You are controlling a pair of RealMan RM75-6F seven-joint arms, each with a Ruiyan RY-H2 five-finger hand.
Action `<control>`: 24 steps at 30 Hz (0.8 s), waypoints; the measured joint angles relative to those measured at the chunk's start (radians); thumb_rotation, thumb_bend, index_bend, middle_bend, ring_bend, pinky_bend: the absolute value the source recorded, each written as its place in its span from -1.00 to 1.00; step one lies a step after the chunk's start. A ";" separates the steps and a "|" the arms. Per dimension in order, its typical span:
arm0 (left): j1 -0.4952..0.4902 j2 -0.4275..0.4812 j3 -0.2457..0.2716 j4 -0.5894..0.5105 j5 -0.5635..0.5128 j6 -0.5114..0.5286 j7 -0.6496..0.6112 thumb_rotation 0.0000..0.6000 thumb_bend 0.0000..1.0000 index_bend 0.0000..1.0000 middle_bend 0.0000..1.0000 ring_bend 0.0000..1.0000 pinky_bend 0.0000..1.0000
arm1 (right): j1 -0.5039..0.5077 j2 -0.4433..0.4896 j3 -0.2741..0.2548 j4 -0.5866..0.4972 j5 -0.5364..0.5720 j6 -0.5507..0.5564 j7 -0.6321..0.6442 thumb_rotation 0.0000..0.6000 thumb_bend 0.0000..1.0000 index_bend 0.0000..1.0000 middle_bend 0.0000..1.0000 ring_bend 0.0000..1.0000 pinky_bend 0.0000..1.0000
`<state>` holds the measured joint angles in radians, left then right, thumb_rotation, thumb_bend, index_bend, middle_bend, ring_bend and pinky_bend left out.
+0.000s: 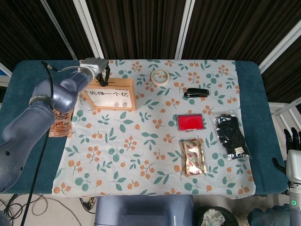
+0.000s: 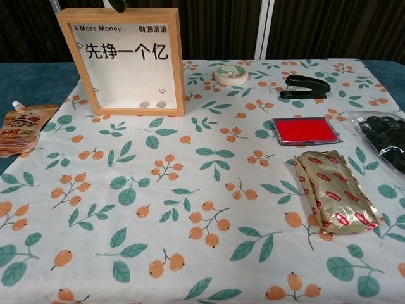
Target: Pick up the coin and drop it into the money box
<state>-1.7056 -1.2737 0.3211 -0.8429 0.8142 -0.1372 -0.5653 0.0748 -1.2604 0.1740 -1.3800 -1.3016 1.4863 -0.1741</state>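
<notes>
The money box (image 1: 111, 94) is a wooden frame with a clear front, standing upright at the back left of the table. Two coins (image 2: 152, 104) lie at its bottom. My left hand (image 1: 97, 67) hovers over the box's top edge, its dark fingers (image 1: 104, 76) pointing down at it. One fingertip (image 2: 118, 5) shows just above the frame in the chest view. No coin shows between the fingers. My right hand (image 1: 293, 150) hangs off the table's right front corner, fingers apart and holding nothing.
A tape roll (image 1: 160, 76), a black stapler (image 1: 199, 92), a red ink pad (image 1: 190, 122), a gold packet (image 1: 194, 156) and a black bag (image 1: 231, 135) lie on the right half. An orange pouch (image 1: 60, 122) lies left of the box.
</notes>
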 measured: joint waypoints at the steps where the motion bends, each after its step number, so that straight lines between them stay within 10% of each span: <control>1: 0.000 0.000 -0.002 0.001 0.005 -0.001 -0.004 1.00 0.26 0.16 -0.92 -1.00 -1.00 | 0.000 0.000 0.000 0.000 0.000 0.000 0.000 1.00 -0.40 -1.00 -1.00 -1.00 -1.00; 24: -0.002 0.001 -0.024 -0.004 0.088 0.009 -0.050 1.00 0.25 0.09 -0.95 -1.00 -1.00 | -0.001 0.004 0.003 -0.007 0.006 0.000 -0.004 1.00 -0.40 -1.00 -1.00 -1.00 -1.00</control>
<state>-1.7075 -1.2726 0.2969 -0.8471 0.9026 -0.1286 -0.6158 0.0735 -1.2568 0.1767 -1.3867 -1.2951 1.4863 -0.1782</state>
